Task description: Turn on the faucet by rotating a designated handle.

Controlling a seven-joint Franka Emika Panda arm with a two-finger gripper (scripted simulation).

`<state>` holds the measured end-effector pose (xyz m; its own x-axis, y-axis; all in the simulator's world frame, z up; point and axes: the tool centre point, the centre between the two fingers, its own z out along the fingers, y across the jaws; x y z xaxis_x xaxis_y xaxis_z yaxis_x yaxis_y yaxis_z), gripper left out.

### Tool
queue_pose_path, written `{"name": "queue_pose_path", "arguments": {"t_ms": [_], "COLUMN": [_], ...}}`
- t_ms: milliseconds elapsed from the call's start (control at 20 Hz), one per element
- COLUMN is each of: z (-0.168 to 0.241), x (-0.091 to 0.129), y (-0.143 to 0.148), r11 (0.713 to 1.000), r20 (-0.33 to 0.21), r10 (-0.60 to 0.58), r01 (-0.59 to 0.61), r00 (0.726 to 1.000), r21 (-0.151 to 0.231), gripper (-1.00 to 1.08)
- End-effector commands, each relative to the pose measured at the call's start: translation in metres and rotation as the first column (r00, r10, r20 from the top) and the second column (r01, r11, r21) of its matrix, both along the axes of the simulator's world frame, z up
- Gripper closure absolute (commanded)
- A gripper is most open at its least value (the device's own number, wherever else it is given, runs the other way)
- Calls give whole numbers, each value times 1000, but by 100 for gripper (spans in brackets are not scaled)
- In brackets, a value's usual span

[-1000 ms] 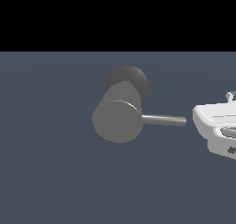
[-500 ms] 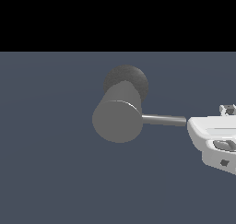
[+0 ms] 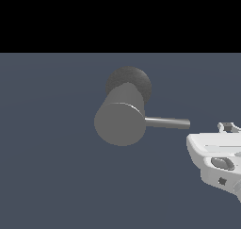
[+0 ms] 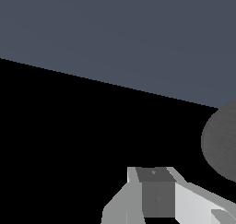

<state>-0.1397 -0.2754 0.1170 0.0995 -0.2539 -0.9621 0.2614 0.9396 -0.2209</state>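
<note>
- Both views are sharp simulator renders, with no blur, grain or bending at the edges; outlines are slightly jagged.
- Light is even and moderate. The slate-blue ground (image 3: 56, 176) carries no cast shadows.
- The faucet (image 3: 120, 122) has a mid-grey flat end face, a thin bright line along its upper rim, and a darker, faintly speckled base behind it.
- The handle (image 3: 167, 123) shows a soft lengthwise sheen, lighter on top.
- The white arm housing (image 3: 214, 159) is the brightest area, not blown out.
- Flat black fills the exterior view's top band and much of the wrist view.
</note>
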Motion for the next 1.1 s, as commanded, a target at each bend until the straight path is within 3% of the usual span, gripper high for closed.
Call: {"name": "queue_pose_path", "arguments": {"t_ms": [0,350,1050], "z": [-2,-6,-58], "x": [1,5,-7], "y": [3,15,45], "r11": [1000,996,981], "r20": [2,16,-100], "r10": [1,6,15], "r01": [-1,-7,5], "r00": [1000,1000,995], "r21": [19,88,195], "gripper": [108,108,108]}}
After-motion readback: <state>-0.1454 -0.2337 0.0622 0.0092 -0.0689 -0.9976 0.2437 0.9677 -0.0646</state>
